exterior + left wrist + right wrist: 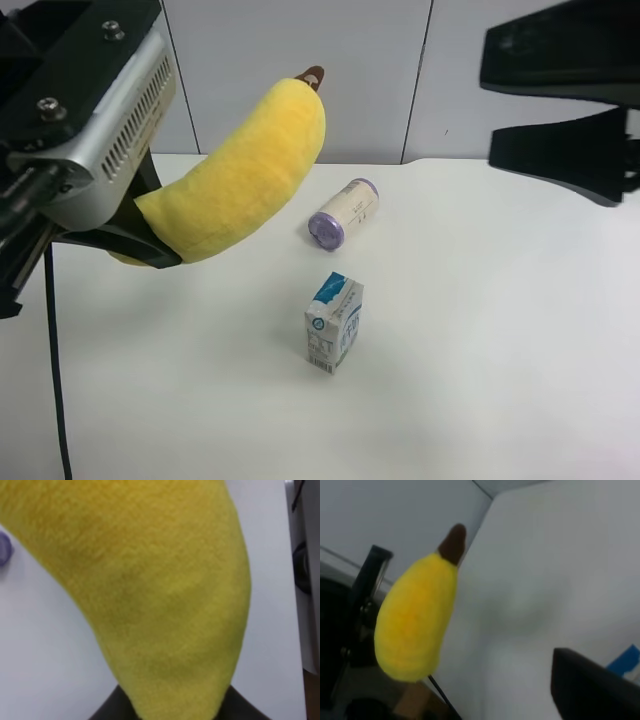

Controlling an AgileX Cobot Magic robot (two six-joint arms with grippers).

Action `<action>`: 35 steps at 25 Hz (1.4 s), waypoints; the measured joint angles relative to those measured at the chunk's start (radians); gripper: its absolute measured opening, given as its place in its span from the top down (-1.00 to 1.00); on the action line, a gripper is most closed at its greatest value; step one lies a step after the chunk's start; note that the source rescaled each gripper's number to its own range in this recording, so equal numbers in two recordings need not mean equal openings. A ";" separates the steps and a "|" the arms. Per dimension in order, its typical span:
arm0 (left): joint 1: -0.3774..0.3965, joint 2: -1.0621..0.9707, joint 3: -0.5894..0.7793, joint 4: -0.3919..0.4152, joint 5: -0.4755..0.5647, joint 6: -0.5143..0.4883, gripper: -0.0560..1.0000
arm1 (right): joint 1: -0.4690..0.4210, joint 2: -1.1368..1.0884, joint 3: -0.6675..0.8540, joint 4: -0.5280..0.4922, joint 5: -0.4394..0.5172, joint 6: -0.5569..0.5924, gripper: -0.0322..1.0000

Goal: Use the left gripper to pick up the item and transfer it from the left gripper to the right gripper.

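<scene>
The item, a yellow plush banana [245, 170], is held in the air above the table, its brown stem tip pointing up and toward the back. My left gripper [150, 235], on the arm with the silver-grey vented box, is shut on its lower end. The banana fills the left wrist view [165, 595]. It also shows in the right wrist view [417, 620], apart from my right gripper. My right gripper [560, 120] is open and empty at the exterior high view's upper right. Only one dark finger [595, 690] shows in the right wrist view.
A blue-white milk carton [334, 322] stands upright on the white table [480, 380]. A cream cylinder with purple ends [343, 212] lies behind it. A black cable [55, 380] hangs from the arm at the exterior high view's left. A grey wall stands behind the table.
</scene>
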 joint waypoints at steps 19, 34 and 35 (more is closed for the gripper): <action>-0.001 0.000 0.000 0.000 -0.022 0.000 0.89 | 0.454 0.487 -0.142 0.306 -0.162 -0.326 -0.78; -0.001 0.000 0.000 0.002 -0.040 -0.042 -0.17 | 0.461 0.500 -0.148 0.314 -0.240 -0.339 0.94; -0.001 0.000 0.000 0.001 -0.052 -0.050 -0.51 | 0.461 0.500 -0.148 0.314 -0.247 -0.339 0.94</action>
